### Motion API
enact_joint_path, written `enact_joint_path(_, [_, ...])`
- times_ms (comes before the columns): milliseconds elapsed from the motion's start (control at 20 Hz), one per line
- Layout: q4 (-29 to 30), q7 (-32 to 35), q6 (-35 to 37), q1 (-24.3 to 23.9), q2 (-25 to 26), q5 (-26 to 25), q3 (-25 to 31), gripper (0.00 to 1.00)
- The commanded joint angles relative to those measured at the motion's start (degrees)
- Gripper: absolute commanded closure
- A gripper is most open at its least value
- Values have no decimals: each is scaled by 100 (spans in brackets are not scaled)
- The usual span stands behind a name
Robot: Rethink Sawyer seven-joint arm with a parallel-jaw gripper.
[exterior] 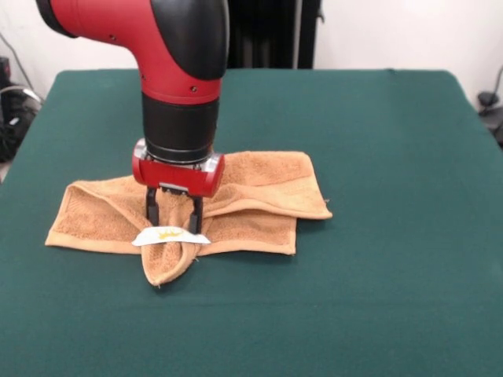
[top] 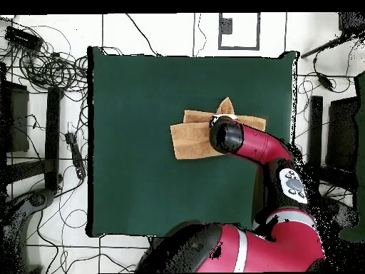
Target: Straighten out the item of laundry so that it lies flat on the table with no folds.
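- An orange-tan towel is seen lying folded and bunched near the middle of the green table — a pointed fold sticks out toward 6 o'clock in the front view, just below the white tag.
- The gripper is lowered onto the towel's centre, its two black fingers set wide around a ridge of cloth.
- The red and black arm is seen entering from 5 o'clock in the overhead view.

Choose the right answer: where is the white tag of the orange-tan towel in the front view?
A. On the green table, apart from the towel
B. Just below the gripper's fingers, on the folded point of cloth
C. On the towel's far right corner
B: the white tag lies on the towel's bunched point, directly under the gripper.
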Motion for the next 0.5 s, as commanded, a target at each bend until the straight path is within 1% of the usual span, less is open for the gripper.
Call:
enact_joint_path(50, [-187,423,-337,91,756,-258,521,0])
enact_joint_path(500, [-78,365,-399,32,667,-325,570,0])
